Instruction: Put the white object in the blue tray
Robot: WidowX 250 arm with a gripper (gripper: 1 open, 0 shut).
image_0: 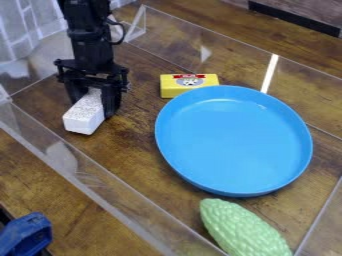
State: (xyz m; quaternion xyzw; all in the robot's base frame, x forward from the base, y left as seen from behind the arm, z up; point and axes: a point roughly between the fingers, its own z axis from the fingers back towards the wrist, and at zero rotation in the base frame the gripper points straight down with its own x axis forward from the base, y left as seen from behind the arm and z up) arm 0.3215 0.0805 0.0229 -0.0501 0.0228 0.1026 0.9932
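The white object (pixel 82 117), a small rough block, lies on the wooden table at the left. My black gripper (pixel 94 98) points straight down over its far end, with the fingers closed against the block's sides, so it is shut on it. The block's lower end rests on the wood. The blue tray (pixel 234 140), a big round plate with a raised rim, sits to the right of the block, apart from it, with nothing in it.
A yellow packet (pixel 189 84) lies between the gripper and the tray's far edge. A bumpy green object (pixel 243 230) lies in front of the tray. Clear plastic walls (pixel 80 170) ring the work area. A blue thing (pixel 20 235) shows at the bottom left.
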